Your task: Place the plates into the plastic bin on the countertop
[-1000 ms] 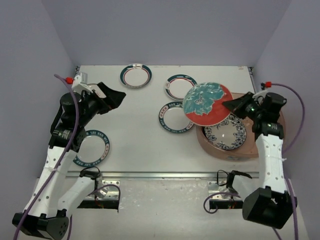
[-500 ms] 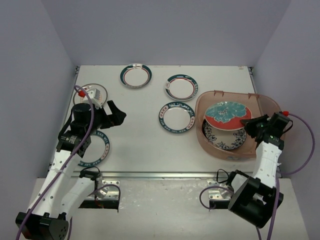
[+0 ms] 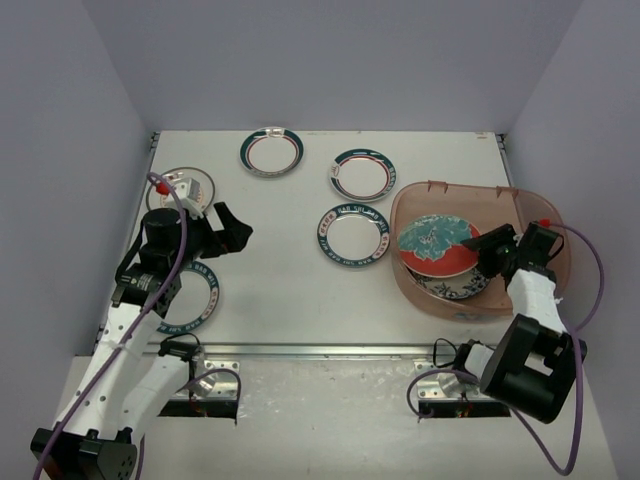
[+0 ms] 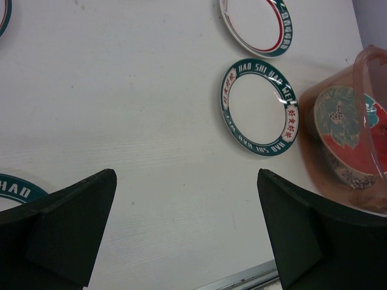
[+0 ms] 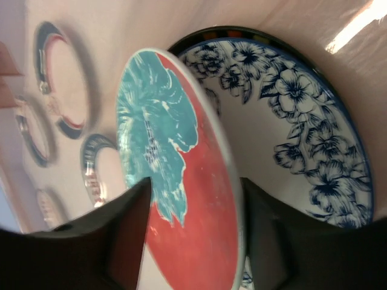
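The red floral plate (image 3: 440,244) (image 5: 175,181) leans tilted inside the plastic bin (image 3: 460,186), resting on a blue-patterned plate (image 3: 455,285) (image 5: 302,139) with a black-rimmed one (image 5: 242,31) beneath. My right gripper (image 3: 487,252) (image 5: 196,211) is inside the bin, its jaws open and standing on either side of the red plate's near edge. My left gripper (image 3: 235,232) (image 4: 187,199) hovers wide open and empty over the white countertop (image 3: 280,270). Teal-rimmed plates (image 3: 353,235) (image 3: 362,174) (image 3: 271,151) lie on the countertop, and one (image 3: 185,297) sits under the left arm.
A pale plate (image 3: 190,185) lies at the far left behind the left arm. The metal front edge (image 3: 320,350) runs along the near side. Grey walls close in the back and sides. In the left wrist view the bin (image 4: 369,121) stands right of a teal-rimmed plate (image 4: 259,106).
The right arm carried the red floral plate from above the bin's left rim down into the bin, and its jaws have opened. The left arm swung down, then stayed still.
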Tool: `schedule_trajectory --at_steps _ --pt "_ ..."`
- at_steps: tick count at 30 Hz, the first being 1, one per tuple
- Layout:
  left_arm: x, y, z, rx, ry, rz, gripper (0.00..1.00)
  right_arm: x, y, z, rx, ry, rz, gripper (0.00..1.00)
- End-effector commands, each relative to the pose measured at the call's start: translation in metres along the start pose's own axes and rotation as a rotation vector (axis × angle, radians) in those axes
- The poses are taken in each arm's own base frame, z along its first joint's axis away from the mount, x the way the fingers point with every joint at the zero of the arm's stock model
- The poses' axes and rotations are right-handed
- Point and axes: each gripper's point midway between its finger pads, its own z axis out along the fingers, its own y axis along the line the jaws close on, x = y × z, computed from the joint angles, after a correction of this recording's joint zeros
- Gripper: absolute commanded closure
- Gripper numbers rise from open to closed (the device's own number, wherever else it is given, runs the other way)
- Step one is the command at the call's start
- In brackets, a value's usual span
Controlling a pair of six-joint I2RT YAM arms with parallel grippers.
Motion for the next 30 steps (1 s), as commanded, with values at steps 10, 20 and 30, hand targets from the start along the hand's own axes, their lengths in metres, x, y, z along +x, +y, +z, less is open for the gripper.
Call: schedule_trajectory --at_steps 10,20,30 --pt "-0.007 -0.009 0.002 0.042 -0.030 0.032 0.00 -0.054 0.001 -0.027 0.181 -0.203 -0.086 0.06" --pt "-0.007 -0.001 0.004 -0.008 -0.028 0.015 0.00 -0.074 0.058 -0.067 0.050 -0.250 -0.143 0.01" --pt "0.034 -0.036 0.050 0.210 0.123 -0.241 0.00 0.126 0.243 -0.142 -0.873 0.270 -0.677 0.01"
